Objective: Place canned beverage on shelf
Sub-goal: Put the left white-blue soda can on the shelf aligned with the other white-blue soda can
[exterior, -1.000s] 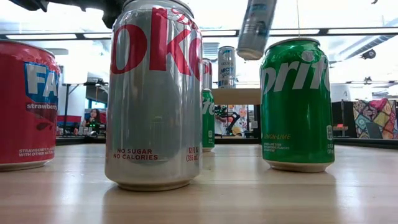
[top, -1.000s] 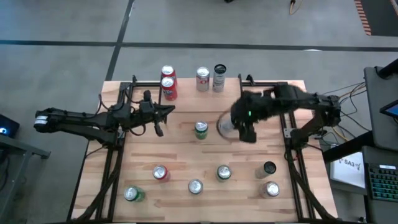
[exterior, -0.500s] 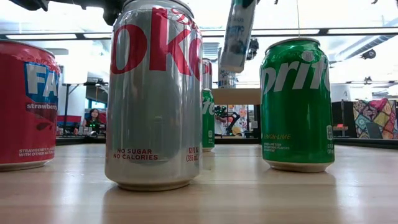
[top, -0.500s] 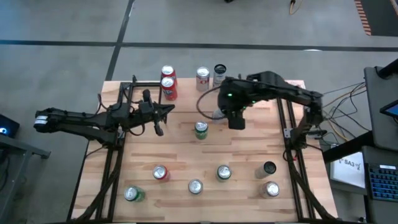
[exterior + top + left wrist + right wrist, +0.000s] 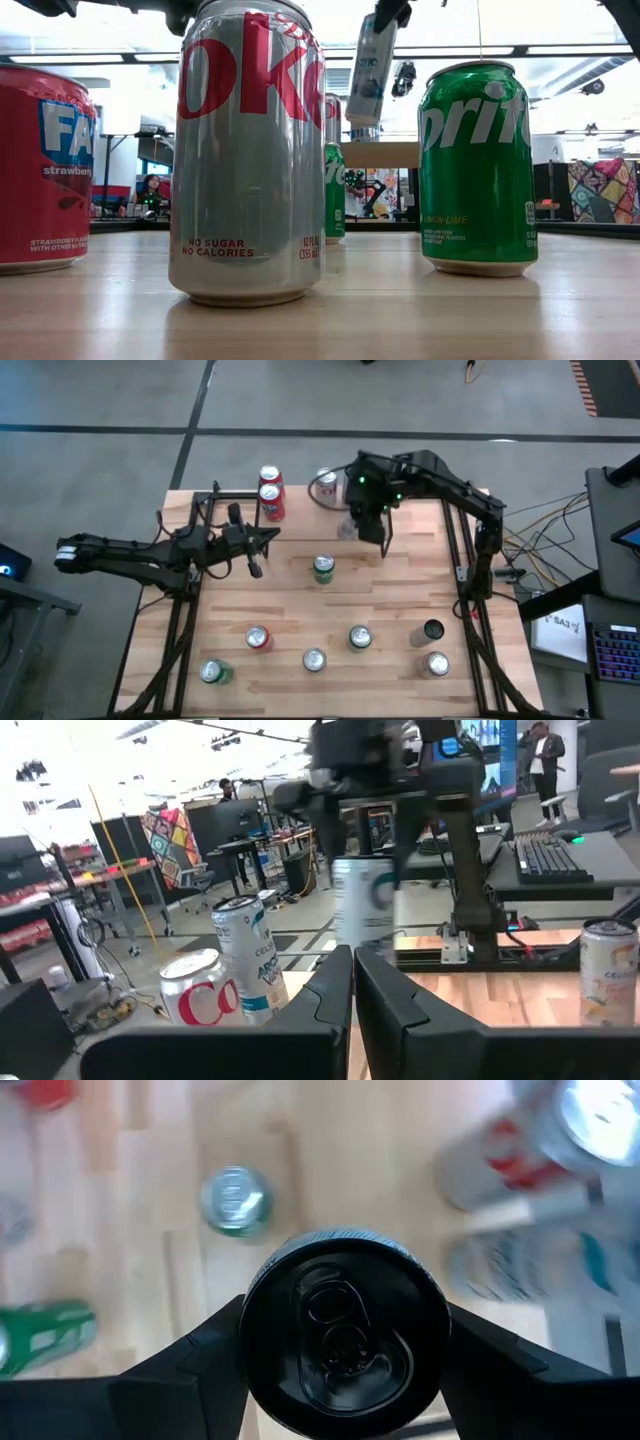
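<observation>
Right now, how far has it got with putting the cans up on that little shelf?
Four cans already stand at the shelf end, including two red ones. The right gripper holds a black-topped can in the air near them, not yet set down. Seven cans, like the green one, wait on the table. The left gripper idles shut.

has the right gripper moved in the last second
Yes. The right gripper, holding the slim black-topped can, moved toward the far edge and leftward, past the fixed green can.

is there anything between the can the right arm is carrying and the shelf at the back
Nothing visible blocks it. The right gripper holds the black-topped can in the air at the shelf front edge; cans already on the shelf crowd its middle.
</observation>
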Robot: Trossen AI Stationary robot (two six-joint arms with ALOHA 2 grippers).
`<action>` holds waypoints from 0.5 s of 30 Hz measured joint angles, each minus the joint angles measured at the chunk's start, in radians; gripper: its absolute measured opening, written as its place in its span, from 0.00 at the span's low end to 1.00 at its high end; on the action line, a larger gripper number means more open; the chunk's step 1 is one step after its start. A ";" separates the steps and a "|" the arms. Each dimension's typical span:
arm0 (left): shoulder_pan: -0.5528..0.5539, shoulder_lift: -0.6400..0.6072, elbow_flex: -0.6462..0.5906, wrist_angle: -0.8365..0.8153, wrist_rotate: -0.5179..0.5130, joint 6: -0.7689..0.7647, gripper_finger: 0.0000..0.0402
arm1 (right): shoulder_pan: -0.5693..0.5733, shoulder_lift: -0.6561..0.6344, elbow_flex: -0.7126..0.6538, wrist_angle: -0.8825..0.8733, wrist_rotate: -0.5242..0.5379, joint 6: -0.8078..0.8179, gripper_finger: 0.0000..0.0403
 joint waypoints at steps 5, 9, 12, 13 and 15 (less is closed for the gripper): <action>0.000 -0.012 0.000 0.004 0.000 0.071 0.00 | -0.046 -0.006 0.003 -0.001 -0.017 0.053 0.60; 0.000 -0.019 0.000 0.004 0.000 0.088 0.00 | -0.065 -0.005 0.003 -0.001 -0.014 0.079 0.60; 0.000 -0.026 0.000 0.004 0.000 0.119 0.00 | -0.069 -0.005 0.003 -0.001 -0.011 0.091 0.61; 0.000 -0.029 0.000 0.006 0.000 0.129 0.00 | -0.071 -0.005 0.003 -0.001 -0.014 0.098 0.61; 0.000 -0.035 0.000 0.006 0.000 0.145 0.00 | -0.072 -0.002 0.002 0.000 -0.017 0.109 0.61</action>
